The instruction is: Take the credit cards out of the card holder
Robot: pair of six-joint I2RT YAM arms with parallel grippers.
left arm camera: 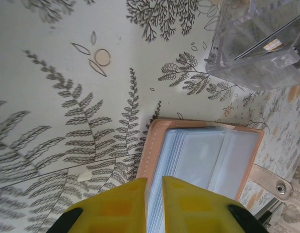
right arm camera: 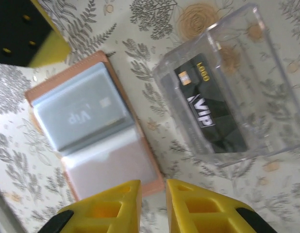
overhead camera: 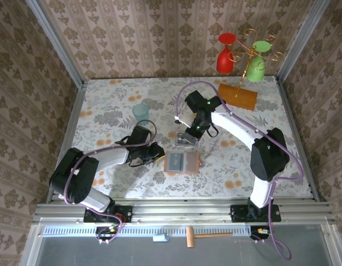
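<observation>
The salmon-pink card holder [overhead camera: 182, 162] lies open on the table, grey-blue pockets up. My left gripper [overhead camera: 156, 155] is slightly open just off its left edge; in the left wrist view the yellow fingers [left arm camera: 116, 201] hover in front of the pink cover and clear sleeves [left arm camera: 203, 155]. One pocket [right arm camera: 79, 114] shows a grey card marked "Vip". A black credit card [right arm camera: 210, 109] lies in the clear tray [right arm camera: 259, 58], just beyond the card holder. My right gripper [right arm camera: 153, 187] hovers over the tray, by the holder's far edge, jaws slightly apart and open with nothing between them.
A teal cup [overhead camera: 141, 112] stands behind the left arm. At the back right an orange stand base [overhead camera: 237, 96] carries a gold rack with a red glass [overhead camera: 226, 55] and a green one [overhead camera: 258, 64]. Metal rails edge the table.
</observation>
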